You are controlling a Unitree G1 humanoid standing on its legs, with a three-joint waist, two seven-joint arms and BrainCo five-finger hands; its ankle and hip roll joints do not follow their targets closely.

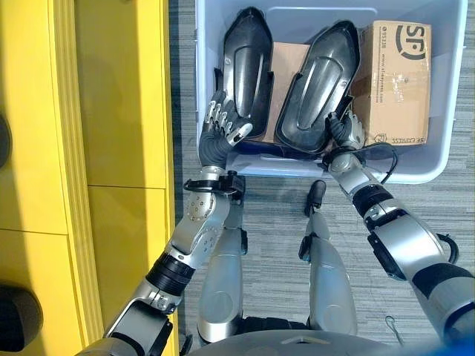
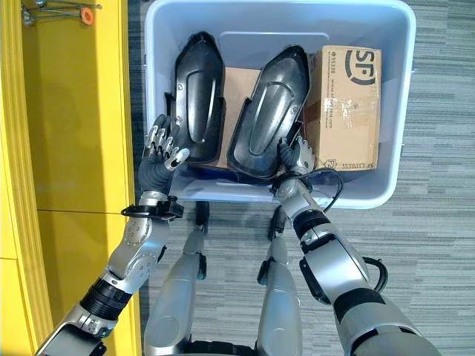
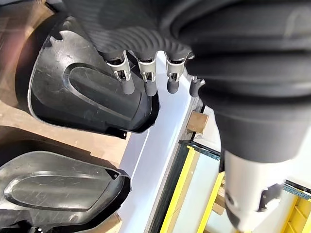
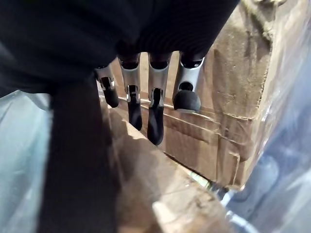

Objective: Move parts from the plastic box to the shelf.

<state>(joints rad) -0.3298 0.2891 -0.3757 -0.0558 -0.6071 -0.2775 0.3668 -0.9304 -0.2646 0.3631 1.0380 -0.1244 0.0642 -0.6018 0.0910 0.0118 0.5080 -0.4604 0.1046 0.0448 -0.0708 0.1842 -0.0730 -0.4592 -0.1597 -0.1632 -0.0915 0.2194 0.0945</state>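
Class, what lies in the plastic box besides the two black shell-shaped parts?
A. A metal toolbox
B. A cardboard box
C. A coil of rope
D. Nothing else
B: a taped brown cardboard box stands inside the plastic box, on the robot's right of the two black shell-shaped parts.

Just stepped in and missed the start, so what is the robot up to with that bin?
The robot is reaching both hands into a pale plastic box on the floor beside a yellow shelf. Two black parts lean inside it next to a cardboard carton. The left robot hand, fingers straight, is at the left black part. The right robot hand is between the right black part and the carton. Nothing is lifted yet.
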